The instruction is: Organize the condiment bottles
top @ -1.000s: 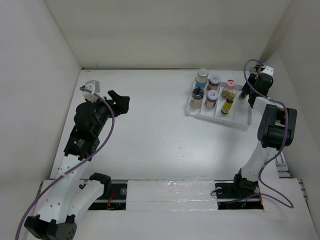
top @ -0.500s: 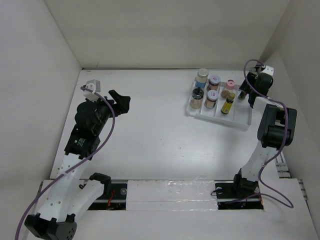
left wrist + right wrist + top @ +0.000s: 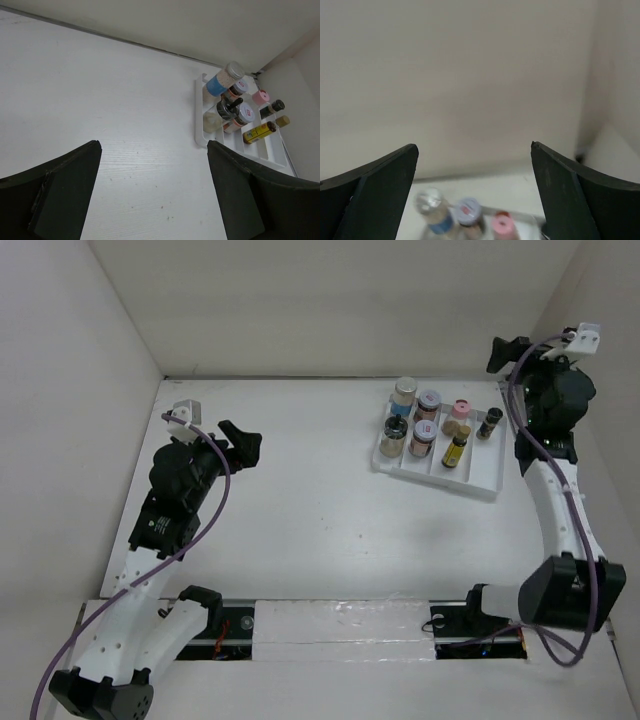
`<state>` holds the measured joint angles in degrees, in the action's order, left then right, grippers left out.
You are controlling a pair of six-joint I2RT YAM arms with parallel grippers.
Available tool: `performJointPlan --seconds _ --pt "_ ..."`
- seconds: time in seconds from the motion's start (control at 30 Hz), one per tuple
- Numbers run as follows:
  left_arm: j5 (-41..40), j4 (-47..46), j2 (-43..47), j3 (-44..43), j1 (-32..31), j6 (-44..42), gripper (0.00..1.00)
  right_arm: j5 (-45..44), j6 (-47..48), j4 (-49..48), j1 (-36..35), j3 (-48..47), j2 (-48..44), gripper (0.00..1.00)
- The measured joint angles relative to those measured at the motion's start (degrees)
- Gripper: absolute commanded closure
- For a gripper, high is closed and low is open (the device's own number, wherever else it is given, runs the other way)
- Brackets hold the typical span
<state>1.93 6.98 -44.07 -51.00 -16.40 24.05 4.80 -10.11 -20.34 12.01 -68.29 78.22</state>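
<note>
- Bench (image 3: 300, 510): white, matte top. Close up from the left wrist view it shows a fine grain running across and a few tiny dark specks.
- Back wall (image 3: 330, 300): plain off-white panel, bare, standing upright at the far edge of the bench.
- Left wall (image 3: 60, 390) and right wall (image 3: 620, 490): same pale panels, closing the bench in on both sides; they meet the back wall in two far corners.
- Seam (image 3: 300, 377): thin dark line where the back wall meets the bench.
- Rail (image 3: 340, 625): pale strip with a black track, along the near edge of the bench.
- Light: soft, even, from above; only faint grey shadows on the bench top.
- Right wrist view: back wall blurred, beige-toned.
</note>
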Motion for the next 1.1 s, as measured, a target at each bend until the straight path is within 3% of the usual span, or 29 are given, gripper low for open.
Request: performJointPlan --seconds 0.2,0.37,0.53,0.87,1.1 --pt "-0.1 0.2 1.5 0.0 0.0 0.0 0.17 11.3 1.8 -3.2 -16.4 -1.3 -11.4 0.0" --pt "-0.3 0.1 4.0 0.0 0.0 0.2 0.16 19.8 3.5 -2.6 -31.4 -2.2 -9.4 0.0" --pt "-0.7 0.1 5.0 0.0 0.0 0.5 0.16 25.1 6.4 -0.5 -48.5 -2.4 -0.8 0.0" --pt "-1.6 0.1 6.4 0.0 0.0 0.6 0.16 21.2 10.4 3.7 -70.4 2.9 18.4 0.0" --pt "-1.7 0.1 6.7 0.0 0.0 0.7 0.17 13.8 11.4 4.5 -74.0 6.3 20.9 0.0"
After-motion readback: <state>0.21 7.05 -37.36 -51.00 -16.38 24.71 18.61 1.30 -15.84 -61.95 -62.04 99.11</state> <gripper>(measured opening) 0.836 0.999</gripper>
